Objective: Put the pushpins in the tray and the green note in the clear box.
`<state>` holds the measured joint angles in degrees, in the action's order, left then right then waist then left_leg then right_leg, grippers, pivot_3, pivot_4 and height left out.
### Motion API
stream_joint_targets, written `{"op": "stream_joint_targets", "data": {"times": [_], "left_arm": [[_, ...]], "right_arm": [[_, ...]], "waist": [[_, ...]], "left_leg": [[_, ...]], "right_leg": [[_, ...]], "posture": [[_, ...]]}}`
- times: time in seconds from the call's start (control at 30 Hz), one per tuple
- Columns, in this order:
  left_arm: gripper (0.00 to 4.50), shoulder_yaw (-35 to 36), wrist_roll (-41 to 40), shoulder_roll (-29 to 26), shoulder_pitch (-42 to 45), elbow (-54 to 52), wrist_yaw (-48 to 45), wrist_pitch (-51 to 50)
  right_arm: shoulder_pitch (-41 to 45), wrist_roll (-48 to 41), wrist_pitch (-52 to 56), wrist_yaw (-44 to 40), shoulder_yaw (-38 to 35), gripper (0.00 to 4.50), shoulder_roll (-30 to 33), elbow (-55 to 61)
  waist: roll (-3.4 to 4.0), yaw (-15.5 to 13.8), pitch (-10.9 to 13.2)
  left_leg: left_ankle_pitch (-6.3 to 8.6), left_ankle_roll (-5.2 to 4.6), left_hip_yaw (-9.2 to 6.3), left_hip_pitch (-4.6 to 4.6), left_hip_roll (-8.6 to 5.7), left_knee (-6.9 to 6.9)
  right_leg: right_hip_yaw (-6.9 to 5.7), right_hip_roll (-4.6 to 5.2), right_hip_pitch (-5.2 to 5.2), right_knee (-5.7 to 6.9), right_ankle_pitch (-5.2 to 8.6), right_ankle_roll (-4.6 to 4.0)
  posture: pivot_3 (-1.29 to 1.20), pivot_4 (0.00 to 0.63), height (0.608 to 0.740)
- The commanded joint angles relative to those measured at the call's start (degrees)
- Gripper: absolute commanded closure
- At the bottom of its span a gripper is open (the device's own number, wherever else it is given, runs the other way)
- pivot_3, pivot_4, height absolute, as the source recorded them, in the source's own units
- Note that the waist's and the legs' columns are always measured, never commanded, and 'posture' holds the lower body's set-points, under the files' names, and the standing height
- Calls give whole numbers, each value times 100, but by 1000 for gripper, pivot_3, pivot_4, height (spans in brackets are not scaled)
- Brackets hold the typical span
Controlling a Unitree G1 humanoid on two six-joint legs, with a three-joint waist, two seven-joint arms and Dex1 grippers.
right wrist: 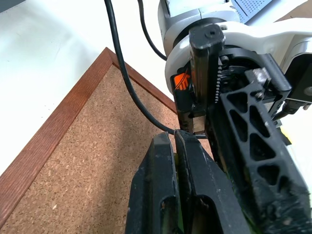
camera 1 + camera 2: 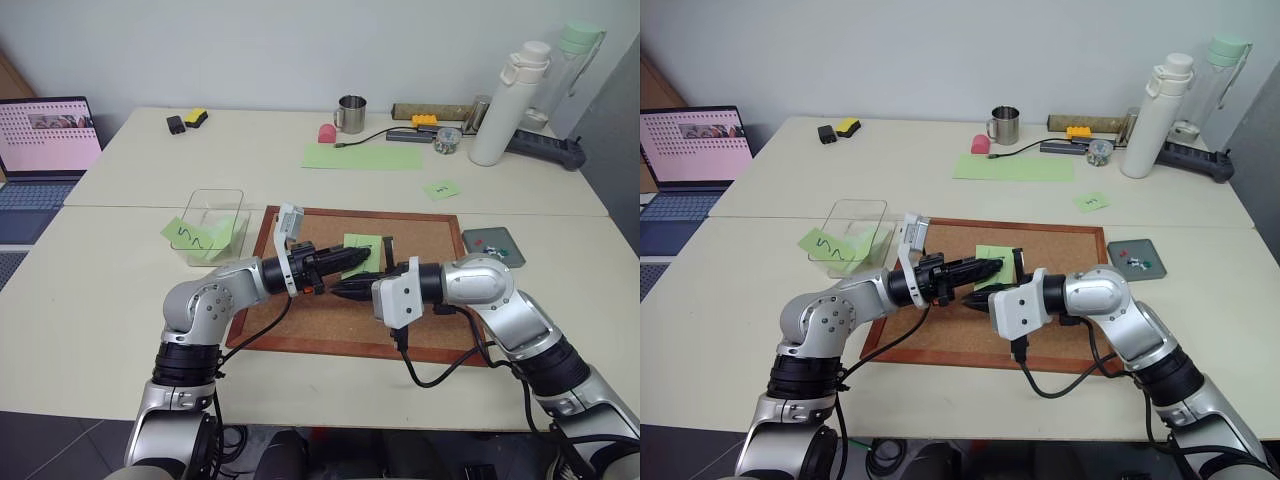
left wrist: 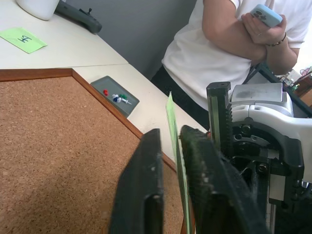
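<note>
- Green note (image 3: 171,127) sat on edge between our closing left fingers (image 3: 146,185); our right fingers (image 1: 168,195) were pressed together on it.
- Handover seemed underway; next, we judged, the clear box (image 2: 214,224).

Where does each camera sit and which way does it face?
Head eyes: on the head, facing forward and down at the corkboard; both arms, left gripper and right gripper meeting.
Left wrist: along its fingers, closing on the green note, toward the tray and a person.
Right wrist: along its shut fingers, onto the corkboard's corner.
Shared: corkboard in all.
</note>
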<state>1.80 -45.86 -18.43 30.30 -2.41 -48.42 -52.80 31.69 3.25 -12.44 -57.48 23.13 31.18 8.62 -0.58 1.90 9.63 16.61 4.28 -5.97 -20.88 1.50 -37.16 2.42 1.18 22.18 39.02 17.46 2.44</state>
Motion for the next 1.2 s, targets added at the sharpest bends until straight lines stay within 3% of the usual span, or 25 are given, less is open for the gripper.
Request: {"op": "stream_joint_targets", "data": {"times": [0.03,0.17,0.37,0.8,0.97,1.2], "left_arm": [[4446,-80,33,-57,14,-149,-188,191],[4446,-98,108,-80,41,-99,-257,315],[4446,-362,966,-252,55,230,-147,1052],[4446,-774,2072,-120,518,1193,-410,2532],[4446,-952,2463,-135,681,1077,-524,3209],[4446,-1386,3107,-23,924,768,-598,4167]], "right_arm": [[121,-22,-170,-24,-116,4500,28,6],[139,-4,-194,0,-147,4500,42,-29],[111,3,-71,121,-294,4500,95,125],[-579,-390,1059,555,-1006,4500,179,1188],[-979,-1146,2801,1594,-2173,4500,-261,1285],[-991,-1246,3882,2802,-3659,4500,-178,-150]], "waist": [[0,0,0],[0,0,0],[0,3,0],[0,-10,0],[0,-10,0],[0,-28,0]], "left_leg": [[0,0,0,0,0,0],[0,0,0,0,0,0],[0,0,0,1,0,0],[1,-1,1,-2,-2,1],[0,-1,-2,-3,-1,1],[3,-5,9,-3,-8,3]], "right_leg": [[0,0,0,0,0,0],[0,0,0,0,0,0],[0,0,0,0,0,0],[0,0,0,-2,0,0],[-2,0,0,0,0,0],[6,6,1,-2,0,0]], "posture": [[0,150,740],[0,150,740],[0,150,740],[0,150,740],[0,150,740],[0,150,740]]}}
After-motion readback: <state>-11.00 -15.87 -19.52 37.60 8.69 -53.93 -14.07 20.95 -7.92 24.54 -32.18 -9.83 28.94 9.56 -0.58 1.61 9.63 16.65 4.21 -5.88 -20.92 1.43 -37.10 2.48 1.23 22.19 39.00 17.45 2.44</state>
